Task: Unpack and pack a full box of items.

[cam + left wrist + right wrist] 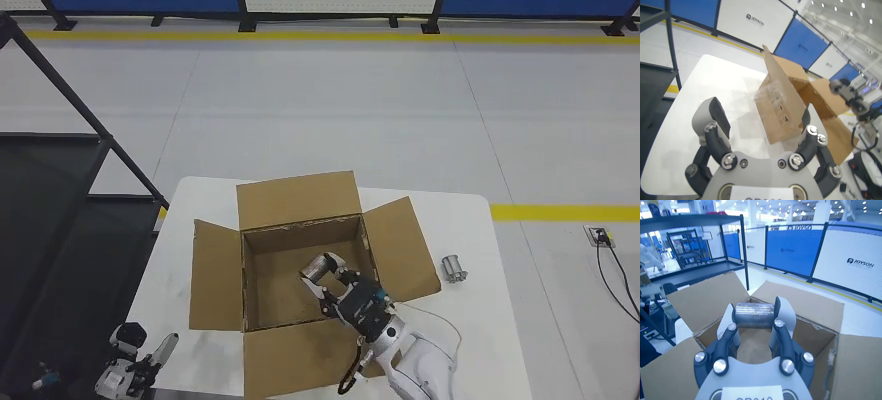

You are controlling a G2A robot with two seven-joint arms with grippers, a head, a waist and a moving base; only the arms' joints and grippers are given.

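An open cardboard box [300, 205] stands mid-table with all flaps spread; its brown floor looks bare. My right gripper [328, 278] hangs over the box's inside, shut on a grey metal cylinder [754, 316] held crosswise between the fingers. The same cylinder [315, 268] shows in the top view above the box floor. A second small metal part [454, 268] lies on the white table [470, 330] just right of the box. My left gripper [762, 117] stands open and empty at the table's near left corner, facing the box's side [780, 111]; in the top view that left gripper [150, 362] sits low at the left.
A black metal shelf frame [60, 200] stands close to the table's left side. Bare white tabletop [696, 94] lies between the left gripper and the box. A yellow floor line [565, 212] runs to the right; blue and white fence panels [791, 251] stand behind.
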